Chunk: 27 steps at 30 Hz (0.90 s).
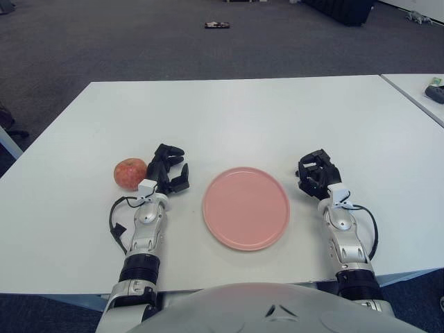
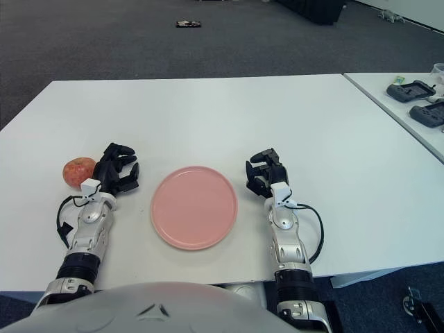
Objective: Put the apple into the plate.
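A red apple (image 1: 130, 173) sits on the white table (image 1: 236, 118) at the left. An empty pink plate (image 1: 245, 207) lies in the middle near the front edge. My left hand (image 1: 168, 168) is just right of the apple, between it and the plate, with its fingers curled and nothing in them. No gap shows between that hand and the apple. My right hand (image 1: 318, 173) shows to the right of the plate, fingers curled, holding nothing.
A second white table (image 2: 409, 104) stands at the far right with dark devices (image 2: 411, 90) on it. A small dark object (image 1: 217, 26) lies on the grey carpet beyond the table.
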Motion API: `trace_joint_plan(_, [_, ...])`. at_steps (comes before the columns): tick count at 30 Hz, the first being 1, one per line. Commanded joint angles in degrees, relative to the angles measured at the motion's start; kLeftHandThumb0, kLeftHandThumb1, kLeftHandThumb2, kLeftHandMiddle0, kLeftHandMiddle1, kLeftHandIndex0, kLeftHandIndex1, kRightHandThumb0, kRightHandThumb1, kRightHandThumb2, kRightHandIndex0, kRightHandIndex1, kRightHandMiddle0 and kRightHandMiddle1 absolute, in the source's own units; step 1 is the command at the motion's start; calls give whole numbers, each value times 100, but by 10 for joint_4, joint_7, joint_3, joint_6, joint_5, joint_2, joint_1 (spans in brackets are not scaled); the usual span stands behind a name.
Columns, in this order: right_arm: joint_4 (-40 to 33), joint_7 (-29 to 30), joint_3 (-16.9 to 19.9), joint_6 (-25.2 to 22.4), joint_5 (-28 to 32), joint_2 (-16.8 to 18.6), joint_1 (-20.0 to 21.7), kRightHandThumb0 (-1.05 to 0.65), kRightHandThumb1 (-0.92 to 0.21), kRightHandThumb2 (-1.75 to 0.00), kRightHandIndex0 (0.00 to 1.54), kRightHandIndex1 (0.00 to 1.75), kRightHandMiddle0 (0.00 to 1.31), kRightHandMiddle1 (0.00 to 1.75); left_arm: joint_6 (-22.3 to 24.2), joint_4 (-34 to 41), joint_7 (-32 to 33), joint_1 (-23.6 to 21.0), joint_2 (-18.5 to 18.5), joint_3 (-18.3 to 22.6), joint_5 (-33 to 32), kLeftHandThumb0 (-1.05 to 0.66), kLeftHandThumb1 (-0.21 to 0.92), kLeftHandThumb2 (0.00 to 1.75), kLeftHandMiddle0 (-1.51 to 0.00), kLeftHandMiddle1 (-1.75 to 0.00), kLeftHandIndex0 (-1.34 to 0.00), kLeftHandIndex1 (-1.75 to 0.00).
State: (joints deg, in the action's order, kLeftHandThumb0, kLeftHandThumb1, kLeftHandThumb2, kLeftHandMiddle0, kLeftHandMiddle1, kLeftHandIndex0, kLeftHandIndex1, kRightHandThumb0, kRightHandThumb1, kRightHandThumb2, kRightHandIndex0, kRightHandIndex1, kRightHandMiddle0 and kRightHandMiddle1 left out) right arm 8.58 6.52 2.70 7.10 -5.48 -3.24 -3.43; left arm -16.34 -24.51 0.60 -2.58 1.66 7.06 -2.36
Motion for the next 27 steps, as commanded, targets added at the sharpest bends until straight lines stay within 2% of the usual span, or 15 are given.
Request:
trace_joint_plan(1, [8,-2,2,-12,-2,-4,-7,-38,-68,-87,50,140,33,175,8,11,34,18,-2,-12,36,-1,40,115,-64,-150,-37,-175])
trace_joint_plan(7, [10,0,2,-13,-4,-4,-5,-38,-67,-88,51,140,34,175,29,96,82,52,-9,-38,102,-1,41,114,-63,-152,-35,-175])
trace_joint_plan(11, [9,-1,1,-12,-5,-5,-5,-38,-66,-89,51,140,34,175,31,114,99,60,-7,-45,126,-1,42,114,-64,-151,-33,-175])
trace_joint_plan(15, [9,-1,1,-12,-4,-5,-5,-38,-66,-89,51,139,34,175,17,117,120,64,-5,-51,149,-1,42,115,-64,-154,-32,-175])
trace_joint_plan(19, [13,-2,2,-13,-2,-5,-3,-38,-67,-88,50,139,34,175,-18,124,156,71,-2,-57,183,-1,40,119,-63,-159,-32,-175])
trace_joint_plan(27, [16,-3,2,-11,-1,-5,-2,-38,-66,-89,50,139,34,175,-64,156,267,88,14,-74,304,-1,34,130,-63,-169,-35,-175])
